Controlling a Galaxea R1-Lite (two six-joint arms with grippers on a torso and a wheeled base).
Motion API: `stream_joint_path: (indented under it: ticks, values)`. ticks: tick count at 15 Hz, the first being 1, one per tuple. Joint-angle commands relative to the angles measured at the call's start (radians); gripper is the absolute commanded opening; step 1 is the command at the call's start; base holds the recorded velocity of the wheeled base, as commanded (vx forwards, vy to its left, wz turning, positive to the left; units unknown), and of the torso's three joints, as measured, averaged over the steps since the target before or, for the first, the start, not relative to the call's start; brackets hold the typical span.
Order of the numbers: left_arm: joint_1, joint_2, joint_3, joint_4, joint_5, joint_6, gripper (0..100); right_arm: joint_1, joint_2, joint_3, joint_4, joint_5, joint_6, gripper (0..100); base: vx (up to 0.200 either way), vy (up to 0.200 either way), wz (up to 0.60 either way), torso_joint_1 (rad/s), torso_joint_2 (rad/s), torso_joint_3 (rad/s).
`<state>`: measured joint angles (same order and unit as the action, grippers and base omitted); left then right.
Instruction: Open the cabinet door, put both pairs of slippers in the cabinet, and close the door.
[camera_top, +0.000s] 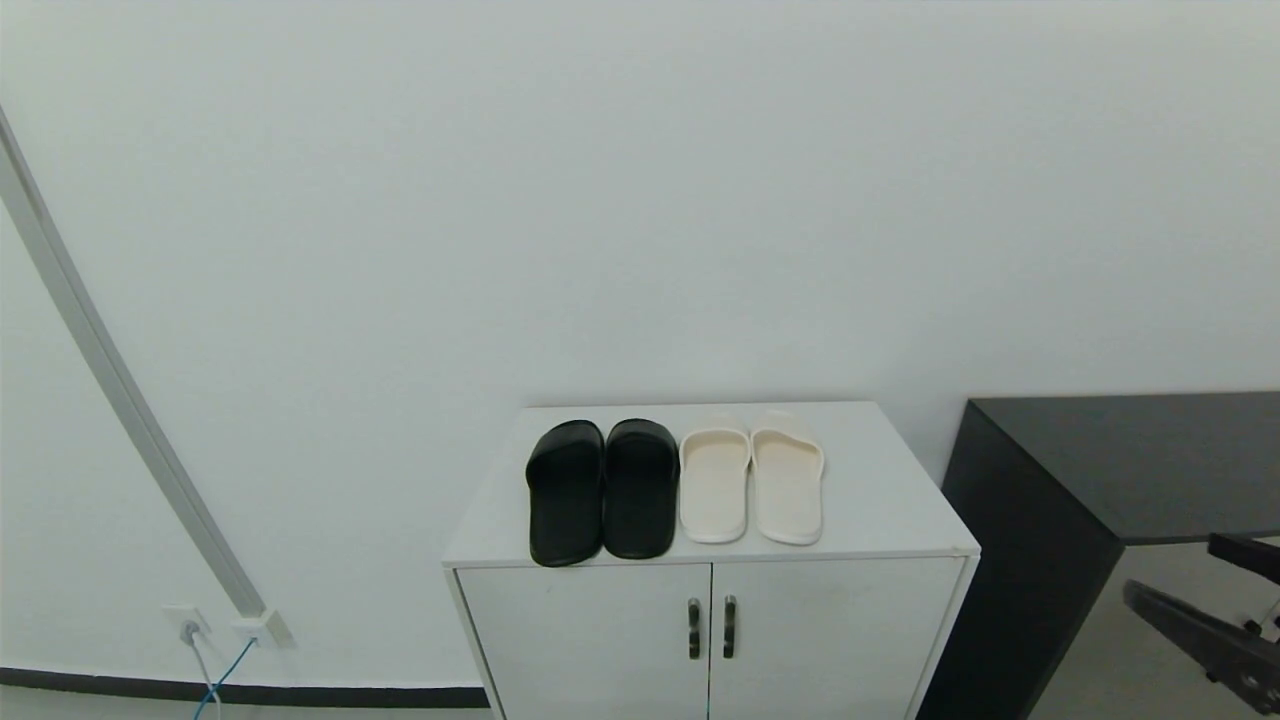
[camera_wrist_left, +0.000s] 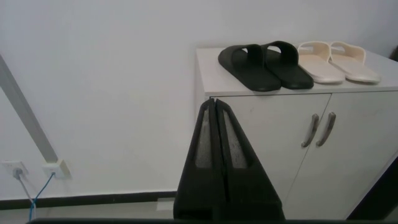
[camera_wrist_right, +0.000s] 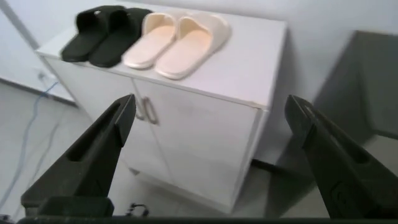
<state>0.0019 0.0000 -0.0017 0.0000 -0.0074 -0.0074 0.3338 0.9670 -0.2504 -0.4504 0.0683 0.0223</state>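
A white cabinet (camera_top: 880, 500) stands against the wall, both doors closed, with two dark handles (camera_top: 711, 627) at the middle. On its top lie a black pair of slippers (camera_top: 602, 488) and, to their right, a cream pair of slippers (camera_top: 752, 480). My left gripper (camera_wrist_left: 215, 106) is shut, held low to the left of the cabinet (camera_wrist_left: 261, 124), well short of it. My right gripper (camera_wrist_right: 208, 112) is wide open, off the cabinet's right front corner (camera_wrist_right: 249, 106), nothing between its fingers. Both of its fingers (camera_top: 1200, 630) show at the head view's lower right.
A black table (camera_top: 1120, 460) stands close to the cabinet's right side. A slanted cable duct (camera_top: 110, 370) runs down the wall to sockets (camera_top: 225, 625) with cables at the lower left. Open floor lies left of the cabinet.
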Motion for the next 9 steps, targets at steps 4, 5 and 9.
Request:
stream_joint_path:
  ticks: [4,5,9]
  values:
    - [0.0,0.002,-0.001,0.0,-0.003,0.0,0,0.392,0.476,-0.274,-0.083,-0.292,0.22,100,0.0,0.0,0.0,0.0,0.0,0.0]
    - [0.0,0.002,0.0,0.0,-0.003,0.0,0,0.416,0.538,-0.319,-0.083,-0.329,0.231,100,0.0,0.0,0.0,0.0,0.0,0.0]
    - [0.0,0.002,0.0,0.0,-0.003,0.0,0,0.456,0.797,-0.527,-0.083,-0.518,0.274,100,0.0,0.0,0.0,0.0,0.0,0.0]
